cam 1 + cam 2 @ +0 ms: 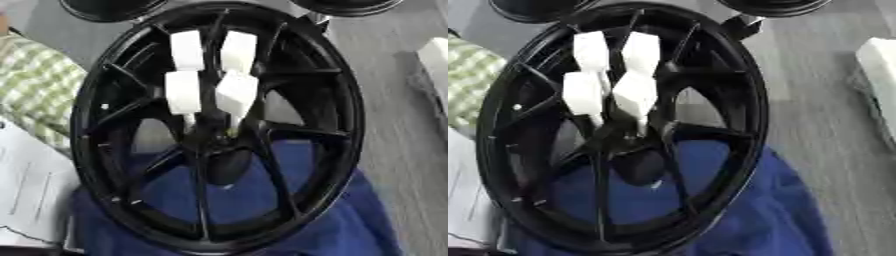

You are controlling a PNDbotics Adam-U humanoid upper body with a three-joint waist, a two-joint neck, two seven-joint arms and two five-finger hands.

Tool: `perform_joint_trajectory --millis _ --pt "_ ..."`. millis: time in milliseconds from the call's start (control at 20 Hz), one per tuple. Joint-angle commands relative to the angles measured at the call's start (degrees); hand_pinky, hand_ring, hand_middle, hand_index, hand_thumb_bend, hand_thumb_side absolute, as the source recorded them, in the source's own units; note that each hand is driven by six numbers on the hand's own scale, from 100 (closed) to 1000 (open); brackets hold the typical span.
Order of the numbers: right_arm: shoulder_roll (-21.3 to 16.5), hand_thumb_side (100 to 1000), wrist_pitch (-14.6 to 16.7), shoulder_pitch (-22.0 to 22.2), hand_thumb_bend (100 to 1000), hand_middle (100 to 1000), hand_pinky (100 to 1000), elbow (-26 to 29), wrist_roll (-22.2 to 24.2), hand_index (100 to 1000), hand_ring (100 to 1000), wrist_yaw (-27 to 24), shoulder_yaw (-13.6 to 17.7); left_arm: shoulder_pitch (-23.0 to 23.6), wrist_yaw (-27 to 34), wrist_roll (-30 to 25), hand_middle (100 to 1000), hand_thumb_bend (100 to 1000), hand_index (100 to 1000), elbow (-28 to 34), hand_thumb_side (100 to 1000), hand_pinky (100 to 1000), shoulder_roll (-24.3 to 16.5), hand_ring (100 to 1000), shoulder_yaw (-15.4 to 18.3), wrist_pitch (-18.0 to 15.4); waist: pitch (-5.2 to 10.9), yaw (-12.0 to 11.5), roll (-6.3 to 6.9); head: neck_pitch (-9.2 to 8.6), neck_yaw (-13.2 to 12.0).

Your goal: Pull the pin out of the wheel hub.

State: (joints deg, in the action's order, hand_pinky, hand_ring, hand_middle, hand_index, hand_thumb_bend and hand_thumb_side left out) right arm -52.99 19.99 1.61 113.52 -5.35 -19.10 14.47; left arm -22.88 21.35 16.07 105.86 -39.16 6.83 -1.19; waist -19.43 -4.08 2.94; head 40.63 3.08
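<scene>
Black wheel (324, 125) lies on blue cloth (350, 225). Four white pins (184, 92) stick up nr hub centre (214, 132). No robot hand visible, so state can't be told.

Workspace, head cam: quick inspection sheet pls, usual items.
Surface: grey floor or table, partly covered by a blue cloth.
Job's things: black wheel hub lying spoke side up on the cloth; four white block-shaped pins stand near its centre.
Clutter: green checked fabric and white paper at left; white object at the right edge.
Hands: nothing seen, neither hand is in view.
Cables: nothing seen.
Surroundings: two more dark round objects at the top edge, cut off by the frame.
</scene>
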Motion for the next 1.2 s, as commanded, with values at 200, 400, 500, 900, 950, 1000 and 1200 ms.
perform_joint_trajectory --millis 200,400,500,900,950,1000,1200 --pt "-5.01 100 1.37 -0.13 100 712 942 1.07 -0.35 830 770 1.68 1.09 -1.68 -2.37 0.78 530 176 759 0.21 628 713 -5.15 676 -0.26 2.15 0.87 -0.15 -0.52 -0.47 -0.4" --pt "-6.55 100 1.51 -0.54 100 709 936 1.07 -0.29 827 767 1.92 0.9 -2.49 -2.8 0.36 529 185 759 0.26 623 712 -6.85 675 -0.8 2.35 0.74 -0.17 -0.67 0.06 -0.18" --pt "-7.08 100 1.46 -0.86 100 708 934 1.07 -0.19 827 767 1.78 0.84 -2.93 -2.78 0.09 529 188 759 0.28 620 711 -7.38 674 -0.98 2.37 0.7 -0.17 -0.71 0.2 -0.17" --pt "-8.91 100 0.16 -2.53 100 705 927 1.07 0.42 823 764 1.84 -0.03 -4.34 -2.55 -1.0 528 204 758 0.41 623 709 -7.7 674 -1.9 2.63 0.66 -0.08 -0.73 -0.02 0.0" --pt "-9.33 100 -0.11 -2.84 100 705 926 1.07 0.51 822 764 1.93 -0.17 -4.45 -2.49 -1.04 533 206 758 0.44 622 711 -7.54 681 -1.96 2.65 0.7 -0.08 -0.74 0.04 -0.03" --pt "-9.76 100 -0.47 -3.14 100 704 924 1.07 0.59 821 764 2.04 -0.31 -4.52 -2.46 -1.05 544 208 760 0.49 622 714 -7.35 697 -2.0 2.68 0.73 -0.08 -0.76 0.12 -0.08" --pt "-14.05 100 -3.18 -5.77 100 704 913 1.07 1.94 817 764 3.8 -1.55 -4.8 -2.35 -1.12 553 213 764 1.32 624 731 -5.16 760 -2.13 2.87 0.96 -0.1 -0.96 0.69 -0.19"
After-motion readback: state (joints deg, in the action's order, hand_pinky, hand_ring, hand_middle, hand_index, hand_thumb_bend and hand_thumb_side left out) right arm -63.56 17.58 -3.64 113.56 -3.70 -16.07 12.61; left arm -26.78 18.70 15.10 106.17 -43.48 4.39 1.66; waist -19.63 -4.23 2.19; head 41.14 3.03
